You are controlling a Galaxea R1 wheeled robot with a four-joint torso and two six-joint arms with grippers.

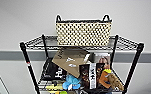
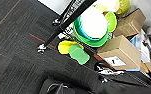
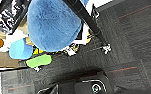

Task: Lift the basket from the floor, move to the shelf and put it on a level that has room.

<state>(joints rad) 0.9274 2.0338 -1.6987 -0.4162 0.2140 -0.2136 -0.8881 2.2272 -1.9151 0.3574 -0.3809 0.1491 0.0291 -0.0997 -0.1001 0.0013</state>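
Note:
The basket (image 1: 83, 33), cream and dark checkered with two dark loop handles, stands upright on the level (image 1: 36, 41), the top wire tier of the black shelf (image 1: 26, 58), roughly centred and close to the wall. Nothing touches it. In the left wrist view my left gripper (image 2: 57, 88) hangs low over the dark carpet floor (image 2: 13, 50), near a shelf post (image 2: 66, 23) and its caster (image 2: 41, 47). My right gripper (image 3: 91, 87) hangs low over the floor (image 3: 131, 45) beside another post (image 3: 88, 20) and caster (image 3: 106, 47).
The tier below holds a brown cardboard piece (image 1: 69, 60), printed boxes and soft toys. Near the shelf's base are stacked green and white bowls (image 2: 93, 25), cardboard boxes (image 2: 121, 51), green and yellow lids (image 2: 78, 53) and a big blue plush (image 3: 53, 25).

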